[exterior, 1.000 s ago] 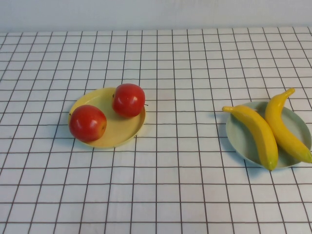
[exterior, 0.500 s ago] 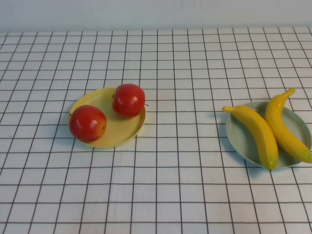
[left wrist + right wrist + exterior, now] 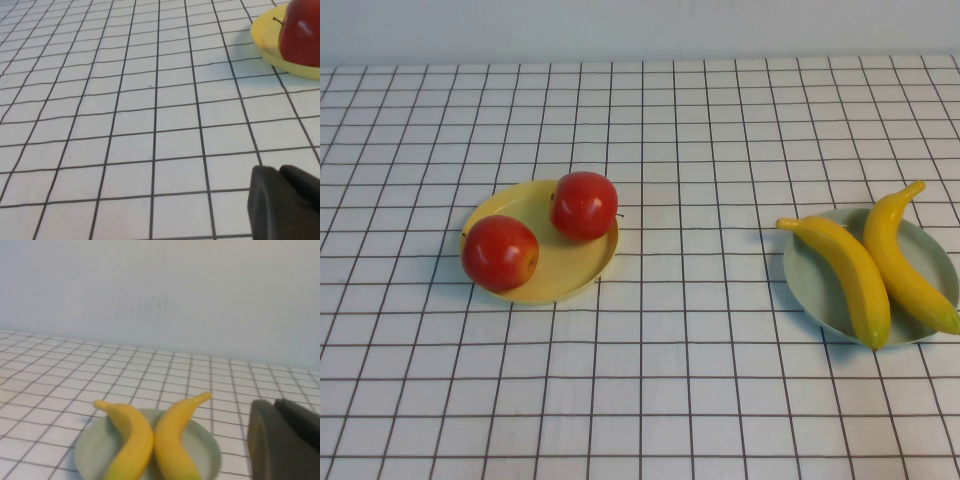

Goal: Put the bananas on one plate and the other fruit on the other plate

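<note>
Two red apple-like fruits [image 3: 500, 252] [image 3: 584, 205] sit on the yellow plate [image 3: 552, 277] at the left of the table. One of them [image 3: 302, 30] and the plate's rim [image 3: 267, 42] show in the left wrist view. Two yellow bananas [image 3: 845, 270] [image 3: 900, 262] lie side by side on the pale blue-green plate [image 3: 812, 290] at the right; they also show in the right wrist view [image 3: 129, 445] [image 3: 175, 440]. My left gripper [image 3: 280, 172] is shut and empty, low over bare cloth, well back from the yellow plate. My right gripper [image 3: 274, 402] is shut and empty, back from the blue-green plate [image 3: 205, 447]. Neither gripper shows in the high view.
A white cloth with a dark grid [image 3: 690, 350] covers the table. A plain pale wall [image 3: 640, 25] runs along the far edge. A wide stretch of cloth lies between the two plates.
</note>
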